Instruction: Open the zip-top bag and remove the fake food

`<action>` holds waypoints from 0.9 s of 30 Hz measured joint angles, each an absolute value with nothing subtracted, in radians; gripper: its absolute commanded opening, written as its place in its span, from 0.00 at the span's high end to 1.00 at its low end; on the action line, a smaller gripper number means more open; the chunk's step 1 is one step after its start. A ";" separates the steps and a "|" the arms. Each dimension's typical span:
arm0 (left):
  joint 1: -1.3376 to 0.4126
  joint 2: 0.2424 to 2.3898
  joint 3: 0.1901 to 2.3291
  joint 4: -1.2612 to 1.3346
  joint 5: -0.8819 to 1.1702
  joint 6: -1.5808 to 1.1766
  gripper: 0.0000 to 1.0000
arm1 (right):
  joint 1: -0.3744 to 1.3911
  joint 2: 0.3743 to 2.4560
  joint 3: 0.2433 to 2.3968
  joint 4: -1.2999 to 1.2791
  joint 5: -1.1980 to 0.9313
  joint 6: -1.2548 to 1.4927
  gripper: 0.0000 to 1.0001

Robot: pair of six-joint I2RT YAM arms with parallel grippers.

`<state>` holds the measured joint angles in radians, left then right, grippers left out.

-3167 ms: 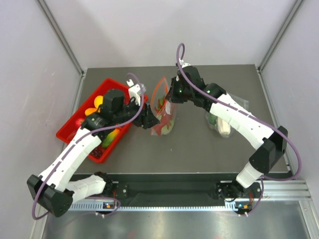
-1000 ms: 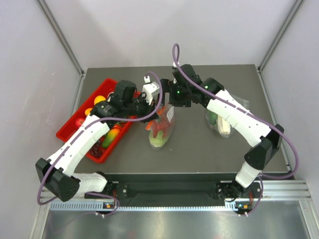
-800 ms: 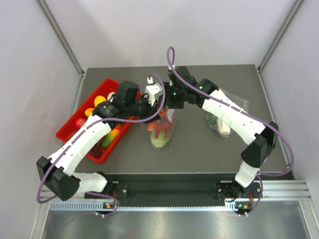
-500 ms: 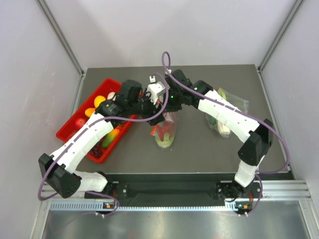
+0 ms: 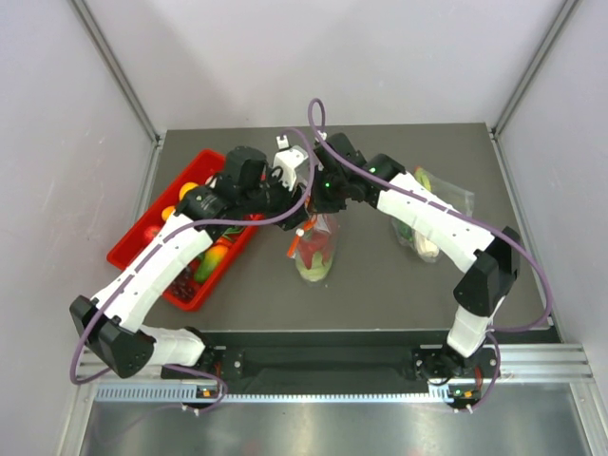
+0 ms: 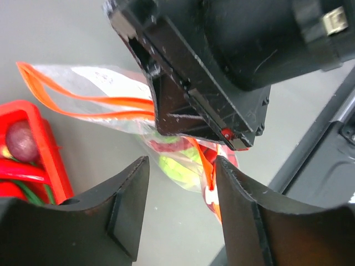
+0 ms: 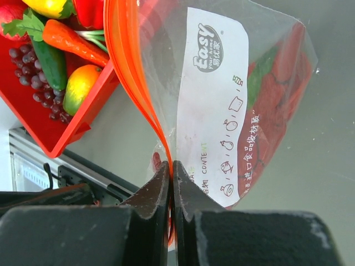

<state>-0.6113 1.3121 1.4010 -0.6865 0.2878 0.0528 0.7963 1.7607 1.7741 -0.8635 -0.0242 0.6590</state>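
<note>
The zip-top bag point(image 5: 315, 255) hangs mouth-up at the table's middle, and its red-orange zip strip point(image 7: 128, 77) gapes partly open. My right gripper point(image 7: 171, 164) is shut on that strip at the bag's edge point(image 5: 312, 201). My left gripper point(image 6: 180, 202) is open just left of the bag point(image 5: 287, 199), with nothing between its fingers; the strip and its white slider point(image 6: 211, 194) lie close to the right finger point(image 6: 244, 216). The fake food shows through the plastic: a pale green cabbage point(image 6: 178, 169) and red chili pieces point(image 7: 277, 105).
A red tray point(image 5: 133, 255) of toy fruit, grapes and a carrot point(image 7: 69, 37) sits at the left. A second clear bag with a leek point(image 5: 425, 233) lies at the right. The table's dark front edge point(image 6: 327, 138) is near.
My right gripper has closed on the zip strip. My left gripper has partly closed. The bag has swung slightly toward the front.
</note>
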 measured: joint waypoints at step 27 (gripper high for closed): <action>-0.611 1.319 1.318 -0.735 0.364 -0.080 0.61 | 0.797 1.753 1.753 -0.857 0.003 0.667 1.00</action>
<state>-0.6106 1.3190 1.3178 -0.7345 0.3641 -0.0799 0.7967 1.7531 1.7535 -0.8574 0.0032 0.6670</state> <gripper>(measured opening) 0.417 0.009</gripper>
